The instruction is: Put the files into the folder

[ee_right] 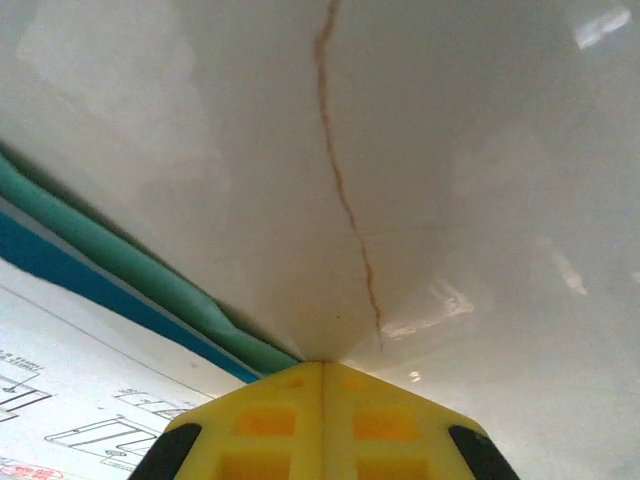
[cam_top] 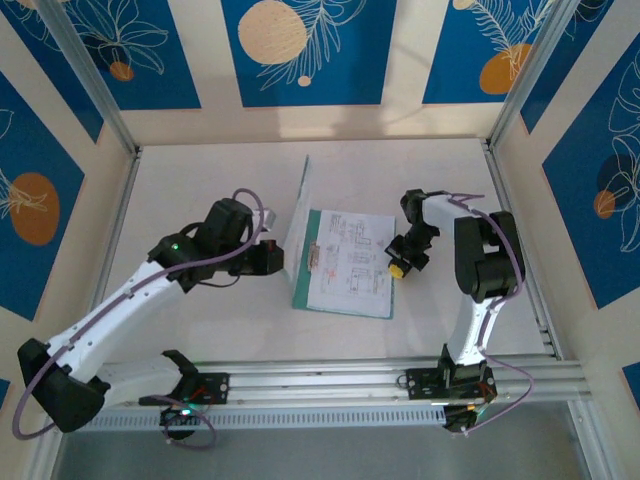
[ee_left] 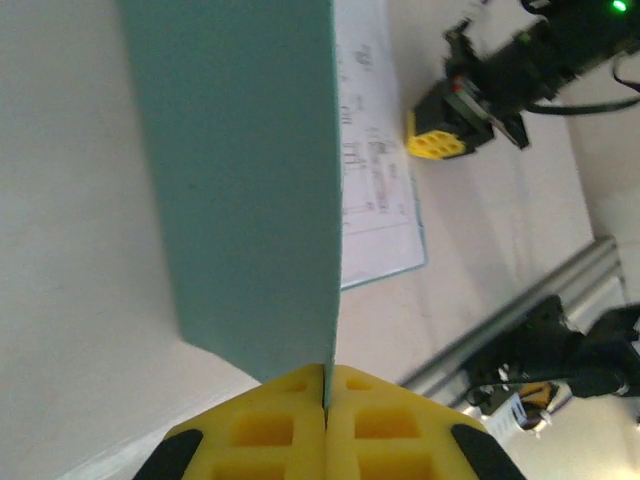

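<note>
in the left wrist view, raised leaf of the folder [ee_left: 240, 170] cut off at the top edge, left strip of the files [ee_left: 375, 170] hidden behind it. left gripper [ee_left: 325, 372] cropped at the bottom edge below the 2 yellow pads. in the right wrist view, folder rim and blue sheet [ee_right: 60, 265] blurred; right gripper [ee_right: 322, 368] cropped at the bottom, printed page cropped at left and bottom. from above, print too small to read, lower leaf hidden under the sheets but for a thin teal border.

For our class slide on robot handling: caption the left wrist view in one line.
Left fingers pinch the folder leaf upright beside the printed sheets.
</note>
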Controlling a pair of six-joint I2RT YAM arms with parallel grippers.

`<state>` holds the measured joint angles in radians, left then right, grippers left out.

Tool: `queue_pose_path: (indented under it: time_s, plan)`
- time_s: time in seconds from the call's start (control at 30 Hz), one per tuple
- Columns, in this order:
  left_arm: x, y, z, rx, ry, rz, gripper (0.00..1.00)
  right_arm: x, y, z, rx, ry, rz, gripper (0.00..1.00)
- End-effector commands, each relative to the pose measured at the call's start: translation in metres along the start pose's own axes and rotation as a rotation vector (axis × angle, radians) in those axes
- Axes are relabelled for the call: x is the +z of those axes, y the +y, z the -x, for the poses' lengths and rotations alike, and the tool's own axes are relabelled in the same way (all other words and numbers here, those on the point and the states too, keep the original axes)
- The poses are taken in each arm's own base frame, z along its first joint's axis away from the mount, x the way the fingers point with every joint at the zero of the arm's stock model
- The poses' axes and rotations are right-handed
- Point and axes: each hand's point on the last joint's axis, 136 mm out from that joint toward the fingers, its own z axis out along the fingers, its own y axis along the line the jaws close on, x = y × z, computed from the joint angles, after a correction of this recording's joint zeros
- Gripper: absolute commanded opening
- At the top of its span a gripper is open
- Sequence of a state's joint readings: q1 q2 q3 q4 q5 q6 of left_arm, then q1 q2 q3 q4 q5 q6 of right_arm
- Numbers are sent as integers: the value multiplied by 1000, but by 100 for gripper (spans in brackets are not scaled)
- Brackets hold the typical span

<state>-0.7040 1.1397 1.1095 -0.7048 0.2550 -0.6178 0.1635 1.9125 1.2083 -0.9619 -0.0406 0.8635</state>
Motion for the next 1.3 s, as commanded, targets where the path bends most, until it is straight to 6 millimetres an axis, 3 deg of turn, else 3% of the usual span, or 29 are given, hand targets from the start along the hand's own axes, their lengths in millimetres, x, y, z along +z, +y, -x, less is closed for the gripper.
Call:
queue_pose_path:
  time_s: [0.0,0.3,0.53,0.77,0.87,1.0,1.27]
  plan:
    - [9,-41,2,64,33,-156,5,12,8,1,-22,21,-3,5]
    - [57,-87,4,173,122,-269,5,9,18,-1,-35,37,41,5]
    - [113,-118,2,199,178,-348,5,4,23,-2,-77,38,52,6]
    - [157,-129,-7,155,233,-404,12,1,24,-2,-78,50,67,10]
    - [167,-128,-7,141,238,-406,20,-13,16,2,-70,-2,42,18]
    - [173,-131,-5,121,235,-415,44,-43,-3,11,-42,-106,-11,34]
    - [164,-144,8,101,203,-465,77,-108,-41,18,44,-337,-52,62]
